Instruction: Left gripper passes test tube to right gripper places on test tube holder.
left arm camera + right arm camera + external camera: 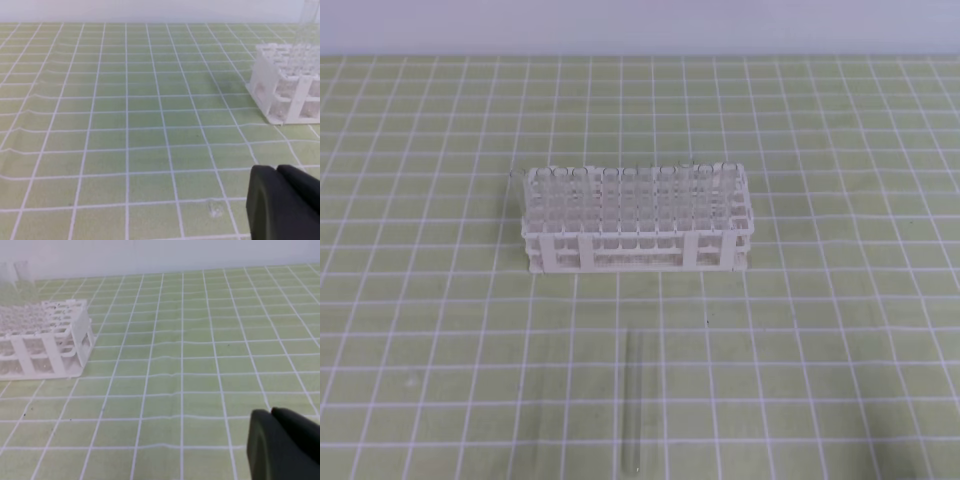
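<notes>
On the green gridded mat (440, 300), the slender clear glass test tube (631, 400) is lying flat, well in front of the white plastic lattice test tube holder (638, 222), which is already carrying several tubes. Nothing is being gripped yet: the black-fingered left gripper (280, 172) and right gripper (274, 415) are both sitting closed and empty, so pickup, handover and placement are all waiting.

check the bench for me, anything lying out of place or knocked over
One test tube lies flat on the green grid mat, in front of the white test tube holder instead of standing in it. The holder itself sits upright and square. Nothing looks spilled or broken.
</notes>
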